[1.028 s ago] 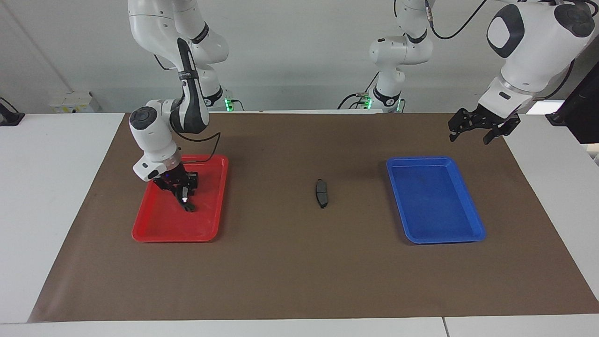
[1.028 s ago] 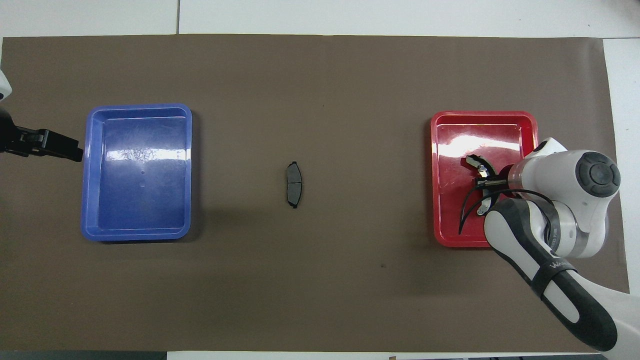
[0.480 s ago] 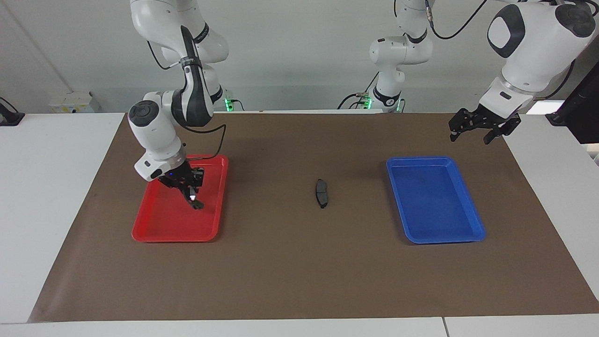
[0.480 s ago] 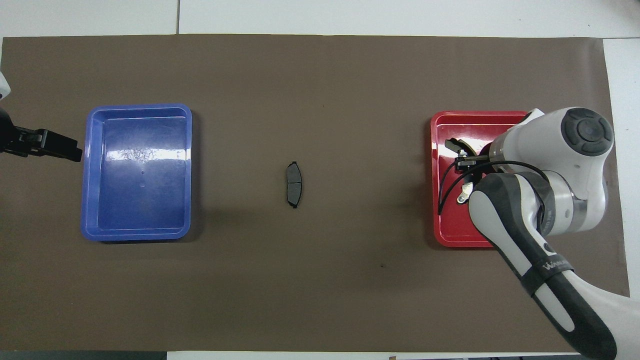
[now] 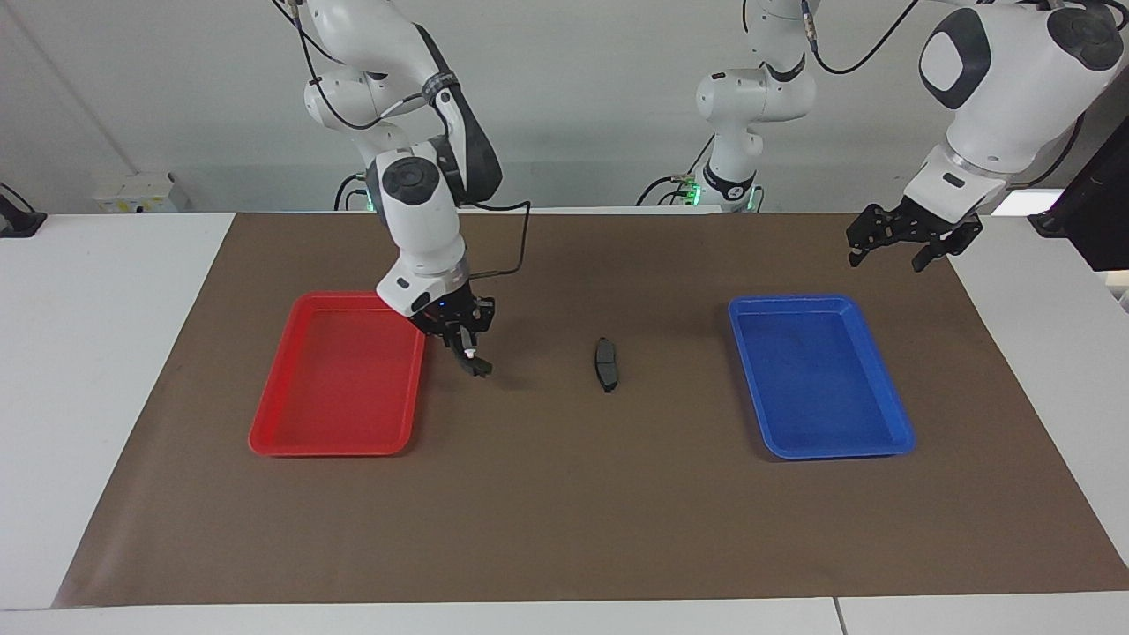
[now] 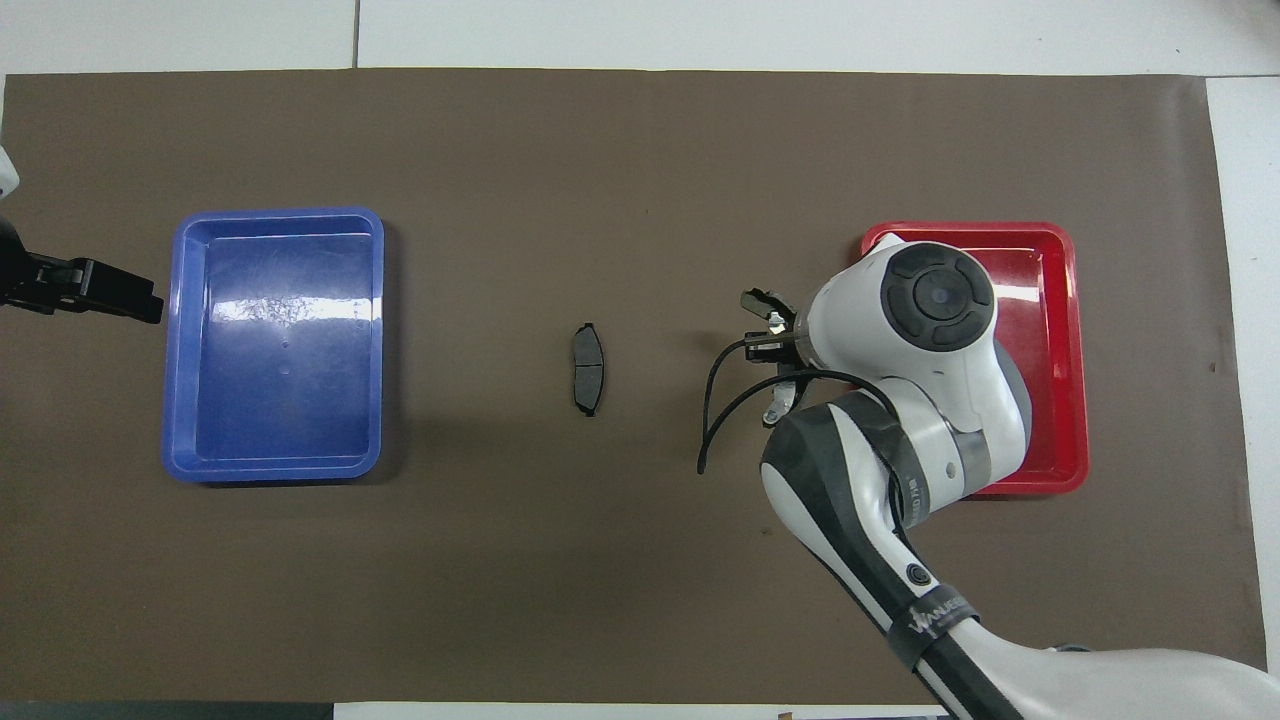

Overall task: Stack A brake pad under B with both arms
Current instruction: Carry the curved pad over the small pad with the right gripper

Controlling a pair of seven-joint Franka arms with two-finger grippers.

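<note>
From across the table I count two white arms, two trays and two brake pads. The short grey pad [image 5: 605,363] lies flat on the brown mat [image 5: 564,494], between the red tray [image 5: 291,432] and the blue tray [image 5: 891,432]. Its long side runs from the robots' end toward the table's other end. The right gripper [image 5: 466,348] hangs over the mat between the red tray and the short pad, its fingers clamped on the long black pad [image 5: 476,363], which dangles with its lower end tilted toward the short pad. The left gripper [image 5: 891,249] waits up in the air by the blue tray, fingers apart. The wall is pale grey.

From above, the short pad [image 6: 588,368] sits mid-mat. The long pad [image 6: 762,301] pokes out from the right gripper [image 6: 772,335]. The left gripper [image 6: 100,290] shows beside the blue tray [image 6: 172,400]. The red tray [image 6: 1065,300] is partly covered by the arm. White tabletop [image 6: 700,30] edges the mat [image 6: 500,560].
</note>
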